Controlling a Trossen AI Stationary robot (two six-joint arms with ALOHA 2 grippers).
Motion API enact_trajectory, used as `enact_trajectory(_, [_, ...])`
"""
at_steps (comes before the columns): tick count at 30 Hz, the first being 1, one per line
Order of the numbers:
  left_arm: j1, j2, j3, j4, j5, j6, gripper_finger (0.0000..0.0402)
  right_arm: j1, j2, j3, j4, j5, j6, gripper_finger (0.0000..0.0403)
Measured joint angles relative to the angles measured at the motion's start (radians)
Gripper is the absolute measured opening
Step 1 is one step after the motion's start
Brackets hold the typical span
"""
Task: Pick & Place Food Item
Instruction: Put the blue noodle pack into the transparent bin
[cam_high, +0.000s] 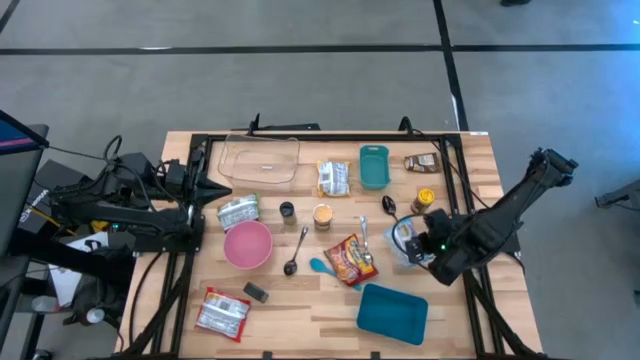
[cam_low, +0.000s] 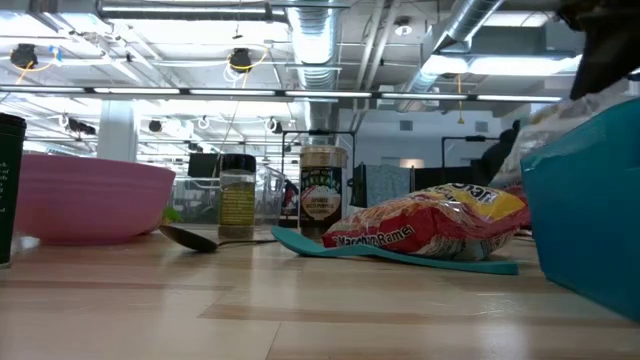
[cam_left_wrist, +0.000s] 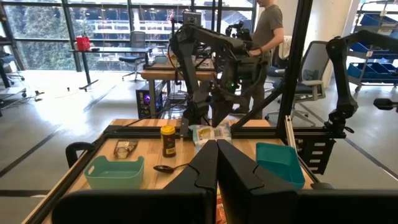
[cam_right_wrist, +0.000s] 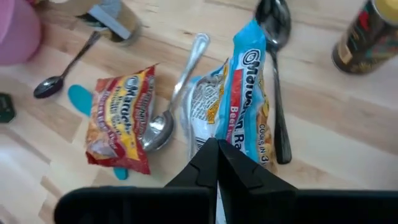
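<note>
We saw the blue ramen packet (cam_right_wrist: 239, 106) held up off the table (cam_high: 300, 310) toward its right side, a black spoon (cam_right_wrist: 275, 81) along one edge and a silver spoon (cam_right_wrist: 171, 106) along the other. The right gripper (cam_right_wrist: 216, 163) hung right over the packet's near end, fingers pressed together and pinching the wrapper. A red ramen packet (cam_right_wrist: 121, 118) lay just beside, over a teal spoon (cam_right_wrist: 81, 99). The left gripper (cam_left_wrist: 216, 163) waited at the table's left edge, fingers pressed together and empty.
</note>
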Motion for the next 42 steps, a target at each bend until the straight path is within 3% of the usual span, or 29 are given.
enact_trajectory(16, [0.0, 0.002, 0.0, 0.026, 0.0, 0.0, 0.0, -0.113, -0.002, 0.152, 0.007, 0.073, -0.451, 0.0])
enact_trajectory(33, [0.0, 0.057, 0.0, 0.62, 0.0, 0.0, 0.0, -0.221, -0.001, 0.231, 0.053, 0.069, -0.728, 0.0])
enact_trajectory(42, [0.0, 0.06, 0.0, 0.689, 0.0, 0.0, 0.0, -0.287, -0.001, 0.232, 0.163, 0.065, -0.886, 0.0])
